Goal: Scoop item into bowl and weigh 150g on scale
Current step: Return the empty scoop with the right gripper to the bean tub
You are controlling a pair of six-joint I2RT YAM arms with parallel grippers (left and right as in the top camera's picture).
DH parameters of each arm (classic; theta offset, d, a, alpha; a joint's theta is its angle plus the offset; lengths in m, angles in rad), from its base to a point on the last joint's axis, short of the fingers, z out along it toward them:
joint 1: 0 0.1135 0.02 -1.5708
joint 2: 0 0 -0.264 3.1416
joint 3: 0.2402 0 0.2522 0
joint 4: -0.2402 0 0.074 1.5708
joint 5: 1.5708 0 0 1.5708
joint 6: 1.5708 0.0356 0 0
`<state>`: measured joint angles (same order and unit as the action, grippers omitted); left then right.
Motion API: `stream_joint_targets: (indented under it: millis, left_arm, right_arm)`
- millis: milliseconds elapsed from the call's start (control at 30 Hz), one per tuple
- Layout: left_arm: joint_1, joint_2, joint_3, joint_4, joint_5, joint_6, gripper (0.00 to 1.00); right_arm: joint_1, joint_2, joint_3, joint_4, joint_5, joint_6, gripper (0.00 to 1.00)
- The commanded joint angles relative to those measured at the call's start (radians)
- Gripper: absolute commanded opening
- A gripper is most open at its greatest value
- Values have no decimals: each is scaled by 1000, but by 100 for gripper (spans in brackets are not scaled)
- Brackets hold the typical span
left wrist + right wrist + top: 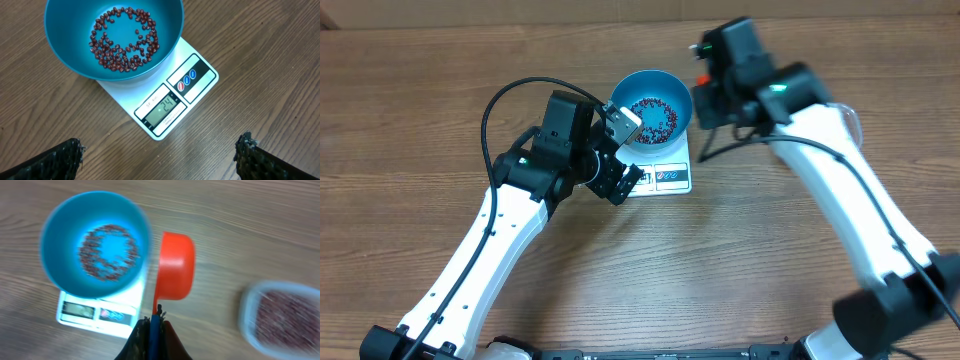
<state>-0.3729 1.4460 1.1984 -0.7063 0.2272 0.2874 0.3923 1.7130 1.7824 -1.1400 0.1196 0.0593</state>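
Overhead now: the blue bowl (665,82) sits on the white scale (670,178), covering its 12 o'clock end, while the display (161,111) and buttons show along the 6 o'clock edge. The display reads 24.

The beans (122,55) are in the bowl. They are tiny, oval, glossy and dark red-brown, and they lie in a loose ring round the floor with bare blue at the centre. From the left wrist the ring is thickest from 6 to 9 o'clock and thinner toward 1 o'clock. They form one shallow layer, and the bowl's walls are clean above them.

The left gripper (628,152) hangs at the scale's 9 o'clock side. Its jaws are spread wide with nothing between them, and the two dark fingertips (70,155) frame the bottom corners of its own view.

The right gripper (155,325) is over at 3 o'clock of the bowl, pinched tight on the handle of an orange-red scoop (175,265). The scoop's cup is just beside the bowl's rim at 3 o'clock and outside it, over the wooden table (225,220). That view is blurred, so what the cup carries is not clear.

Further out at 3 o'clock is a clear tub (282,312), well apart from the scale. It holds a bed of the same red-brown beans.
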Motion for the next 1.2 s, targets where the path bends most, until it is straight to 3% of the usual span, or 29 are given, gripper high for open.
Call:
stream_joint_targets:
  millis: [0, 200, 467, 600, 1167]
  left_arm:
    - [2, -2, 21, 3, -5, 4, 100]
    - [2, -2, 21, 3, -5, 4, 100]
    - [2, -2, 21, 3, -5, 4, 100]
    - [2, -2, 21, 3, -5, 4, 100]
    - [2, -2, 21, 3, -5, 4, 100]
  right_arm:
    - [-126, -117, 33, -63, 10, -46, 4]
    - [-383, -132, 12, -161, 10, -242, 4]
    - [-565, -43, 3, -147, -21, -287, 4]
    - [-590, 46, 3, -156, -95, -327, 4]
    - [-593, 212, -10, -148, -95, -327, 4]
